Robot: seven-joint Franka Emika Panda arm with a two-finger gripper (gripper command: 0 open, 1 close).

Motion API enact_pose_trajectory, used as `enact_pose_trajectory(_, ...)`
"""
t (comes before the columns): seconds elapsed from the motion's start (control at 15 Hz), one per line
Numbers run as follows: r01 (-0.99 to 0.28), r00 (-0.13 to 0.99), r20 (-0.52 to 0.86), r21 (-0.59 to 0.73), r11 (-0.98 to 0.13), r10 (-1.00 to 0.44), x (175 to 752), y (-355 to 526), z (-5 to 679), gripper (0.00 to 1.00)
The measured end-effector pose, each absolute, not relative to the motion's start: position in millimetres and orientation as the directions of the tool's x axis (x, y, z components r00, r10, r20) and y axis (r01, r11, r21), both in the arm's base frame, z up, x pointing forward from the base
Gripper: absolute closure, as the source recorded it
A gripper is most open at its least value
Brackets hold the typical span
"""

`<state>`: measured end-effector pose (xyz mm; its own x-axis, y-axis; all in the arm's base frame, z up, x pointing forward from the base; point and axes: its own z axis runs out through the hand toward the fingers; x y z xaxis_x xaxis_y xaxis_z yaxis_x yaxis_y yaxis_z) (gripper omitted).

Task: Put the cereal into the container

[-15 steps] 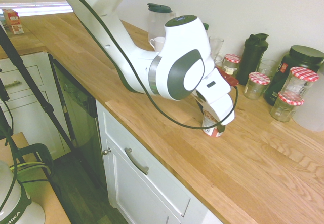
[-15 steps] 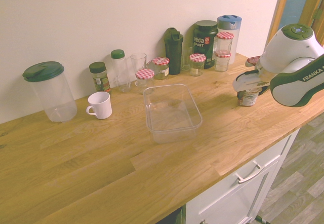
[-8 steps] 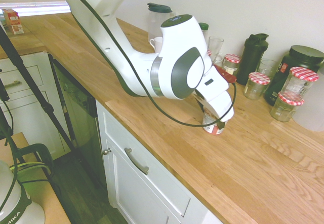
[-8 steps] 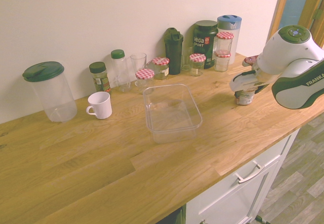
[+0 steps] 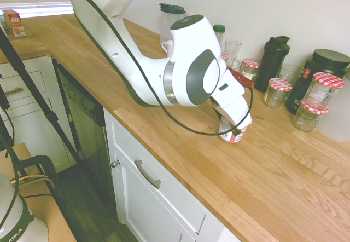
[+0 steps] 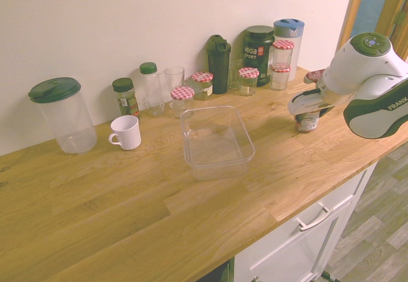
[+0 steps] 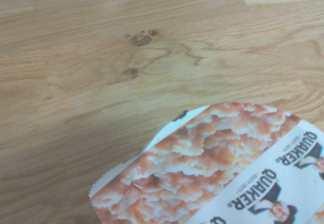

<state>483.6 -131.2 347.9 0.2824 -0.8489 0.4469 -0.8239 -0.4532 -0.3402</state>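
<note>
The cereal (image 6: 308,122) stands upright on the wooden bench (image 6: 127,192), toward its right end in the second exterior view and a little back from the near edge. The tool (image 6: 306,108) sits over the cup's top, its fingers drawn in tight on the cup — only the lower red and white body shows below it. In the wrist view the foil lid (image 7: 223,168) fills the lower corner, printed with flakes and a brand name, with bare wood grain beyond it.

The container (image 6: 217,140) rests open and empty near the middle of the bench, well apart from the cup and to its left. Further left stands a white mug (image 6: 125,132), and a lidded clear canister (image 6: 64,115) beyond that. Along the far wall runs a row of jars with red-checked lids (image 6: 248,80), dark bottles (image 6: 218,64) and a drinking glass (image 6: 173,81).
</note>
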Motion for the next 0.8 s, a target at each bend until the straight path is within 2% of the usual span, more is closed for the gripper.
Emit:
enact_pose_trajectory(0.33, -0.788, 0.228, 0.516, -0.4, -0.468, -0.825, 464.7, -115.7, 397.9, 1.0)
enact_pose_trajectory(0.8, -0.713, 0.226, 0.646, -0.401, -0.575, -0.73, 421.8, 14.9, 448.3, 1.0)
